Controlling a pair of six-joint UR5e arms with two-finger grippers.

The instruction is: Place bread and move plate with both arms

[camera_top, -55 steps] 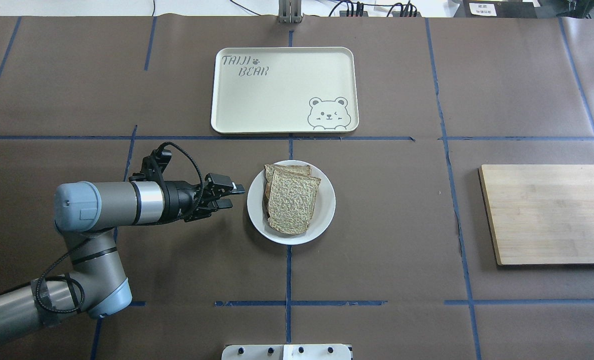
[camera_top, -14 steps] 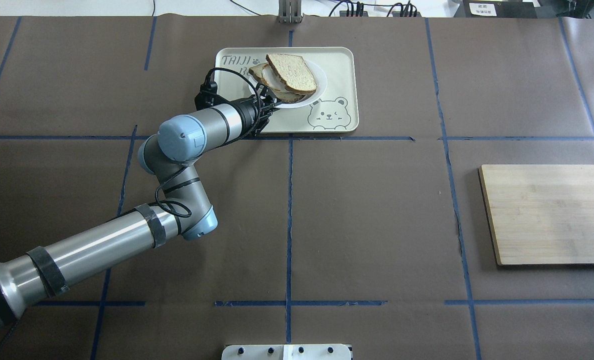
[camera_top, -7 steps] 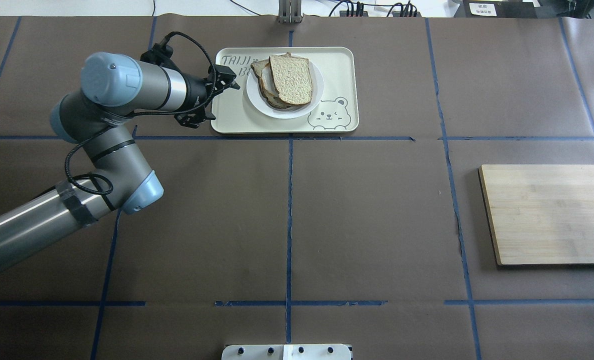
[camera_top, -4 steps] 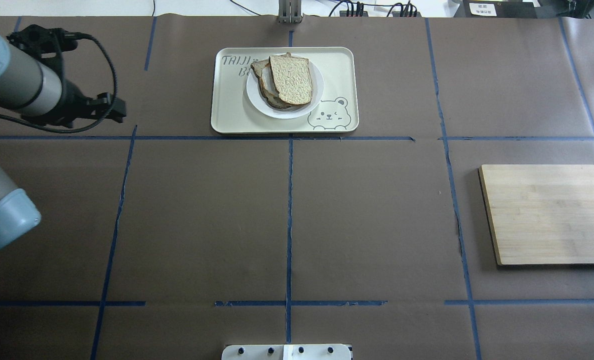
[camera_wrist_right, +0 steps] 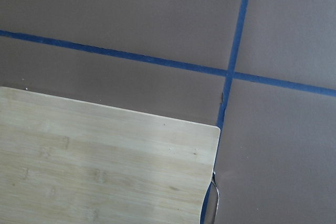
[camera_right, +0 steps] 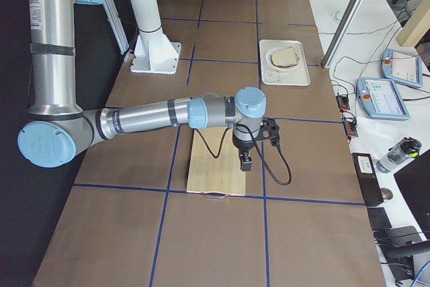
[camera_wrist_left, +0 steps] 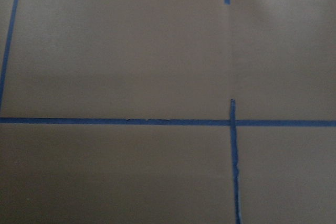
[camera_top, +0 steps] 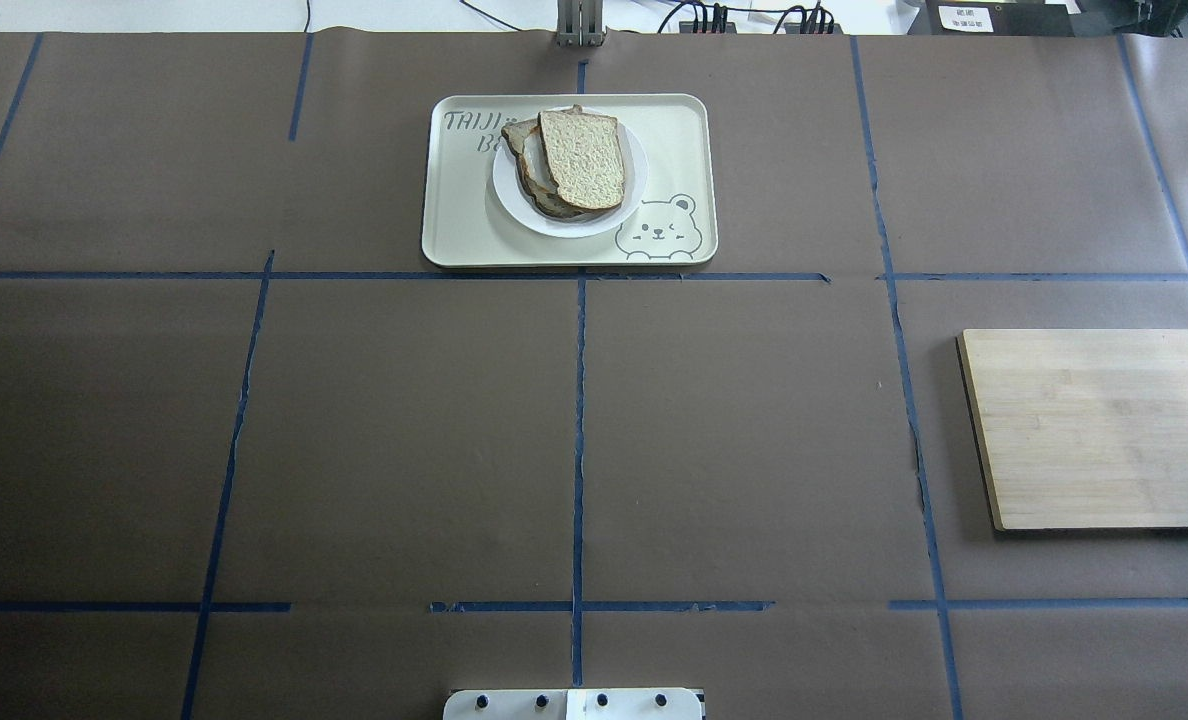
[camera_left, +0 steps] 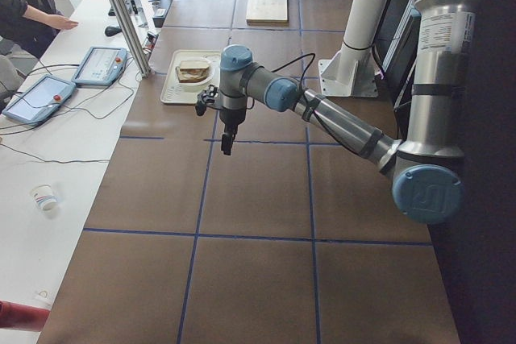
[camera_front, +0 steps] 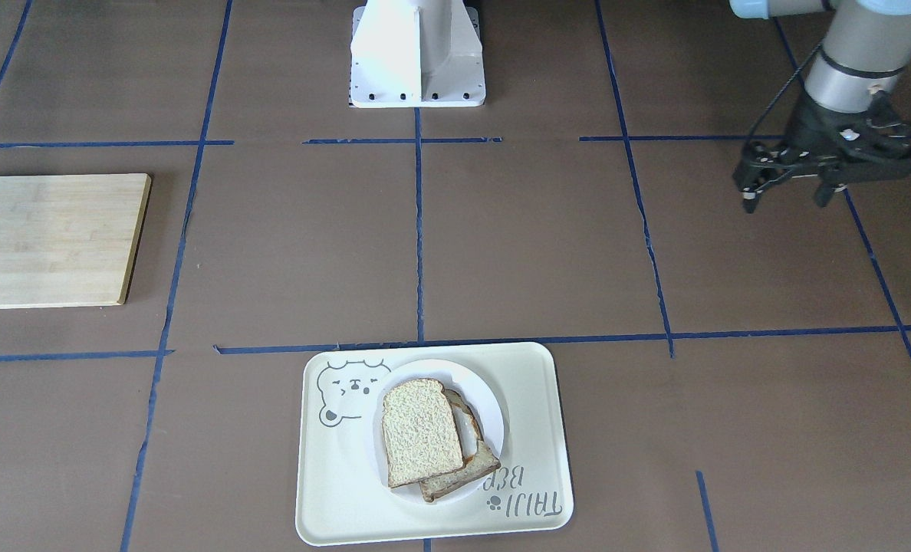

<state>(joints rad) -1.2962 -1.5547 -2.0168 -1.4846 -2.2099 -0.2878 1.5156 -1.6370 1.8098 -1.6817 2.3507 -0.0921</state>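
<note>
The plain bread slice (camera_front: 421,431) (camera_top: 582,158) lies on top of another slice (camera_front: 467,466) on the small white plate (camera_front: 490,406) (camera_top: 511,195). The plate stands on the cream bear tray (camera_front: 348,491) (camera_top: 464,220). My left gripper (camera_front: 782,201) is open and empty, above bare table far to the side of the tray; it also shows in the exterior left view (camera_left: 226,141). My right gripper (camera_right: 246,163) shows only in the exterior right view, near the wooden board's end; I cannot tell whether it is open or shut.
A light wooden board (camera_top: 1104,428) (camera_front: 45,239) (camera_wrist_right: 100,166) lies on the robot's right side. The white robot base (camera_front: 417,54) stands at the table's near edge. Blue tape lines cross the brown table cover. Operators' gear lies beyond the tray.
The left gripper carried the plate with the bread from mid-table onto the tray, let go, then drew back to the left and left the overhead view.
</note>
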